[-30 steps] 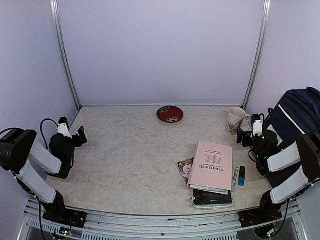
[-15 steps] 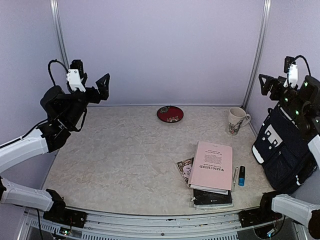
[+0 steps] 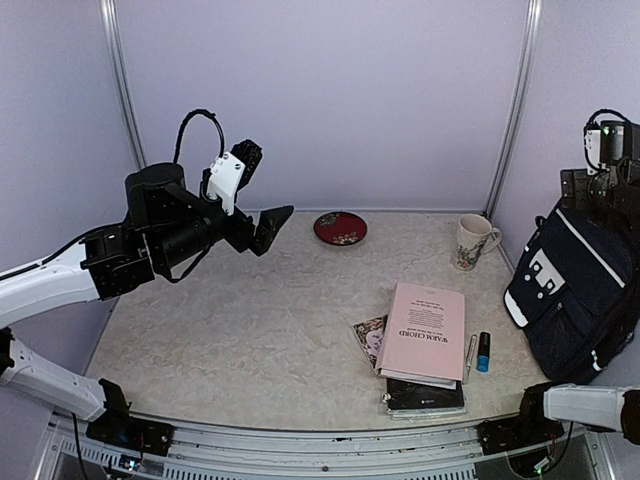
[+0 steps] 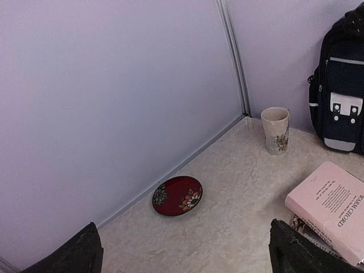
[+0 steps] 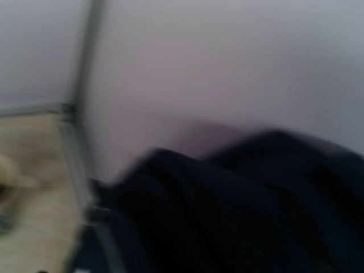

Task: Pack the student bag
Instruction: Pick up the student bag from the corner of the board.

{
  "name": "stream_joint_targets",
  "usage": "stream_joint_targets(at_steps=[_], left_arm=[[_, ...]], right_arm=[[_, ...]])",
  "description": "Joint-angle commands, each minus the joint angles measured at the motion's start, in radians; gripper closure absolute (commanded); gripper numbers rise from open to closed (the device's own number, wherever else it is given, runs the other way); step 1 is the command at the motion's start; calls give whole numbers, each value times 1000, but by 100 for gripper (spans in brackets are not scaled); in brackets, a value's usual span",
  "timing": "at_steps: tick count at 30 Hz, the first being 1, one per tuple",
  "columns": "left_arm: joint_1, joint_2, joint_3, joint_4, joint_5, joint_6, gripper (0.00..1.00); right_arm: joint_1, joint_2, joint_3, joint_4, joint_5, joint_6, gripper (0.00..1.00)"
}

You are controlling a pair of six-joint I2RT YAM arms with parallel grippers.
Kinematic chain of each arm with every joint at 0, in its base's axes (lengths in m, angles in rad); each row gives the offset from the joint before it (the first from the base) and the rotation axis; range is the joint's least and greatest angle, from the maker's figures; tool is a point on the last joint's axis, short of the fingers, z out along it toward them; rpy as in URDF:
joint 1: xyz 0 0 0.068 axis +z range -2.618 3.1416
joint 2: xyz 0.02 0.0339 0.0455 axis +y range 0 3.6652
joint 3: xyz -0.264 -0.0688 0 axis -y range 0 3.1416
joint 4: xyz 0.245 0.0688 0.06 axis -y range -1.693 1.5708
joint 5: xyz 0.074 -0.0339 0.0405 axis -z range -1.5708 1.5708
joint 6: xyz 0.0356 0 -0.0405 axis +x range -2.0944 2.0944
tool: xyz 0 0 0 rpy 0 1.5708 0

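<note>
**A:** Status of L pincer [image 4: 183, 239]?
**B:** Raised above table [image 3: 250, 320]. Jaws spread wide, nothing btw them. Both fingertips [image 4: 85, 250] show at the bottom corners of the L wrist view.

**A:** What's ahead of it?
**B:** Ahead and below is a red plate [image 3: 340, 227], close to the back wall. Further to its R is a mug [image 3: 470, 241], upright, near the back R corner.

**A:** Nearer items?
**B:** Below and to R of L pincer is a pink book [image 3: 424, 331], lying flat on a dark book [image 3: 425, 398]. A small booklet [image 3: 367, 336] sticks out at the stack's L edge. Just beside the stack on the R are a pen [image 3: 470, 353] and a black-and-blue tube [image 3: 483, 352].

**A:** Loc. of student bag [image 3: 575, 300]?
**B:** Upright at the table's R edge, white patches facing the stack, well apart from L pincer. It sits directly below R pincer [image 3: 590, 182].

**A:** Status of R pincer?
**B:** High, over the bag's top. Opening: cannot tell. R wrist view is blurred and shows dark fabric, wall and a bit of table, no fingers. Contact w/ bag: cannot tell.
</note>
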Motion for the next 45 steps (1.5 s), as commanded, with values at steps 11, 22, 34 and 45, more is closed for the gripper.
stream_joint_targets(at_steps=[11, 22, 34, 45], left_arm=[[-3, 91, 60, -102, 87, 88, 1], [-3, 91, 53, -98, 110, 114, 1], [-2, 93, 39, -64, 107, 118, 1], [7, 98, 50, -53, 149, 78, 1]], right_arm=[[8, -48, -125, 95, 459, -293, 0], [-74, 0, -280, 357, 455, -540, 41], [-37, -106, -230, 335, 305, -490, 100], [-32, -114, 44, 517, -126, -504, 100]])
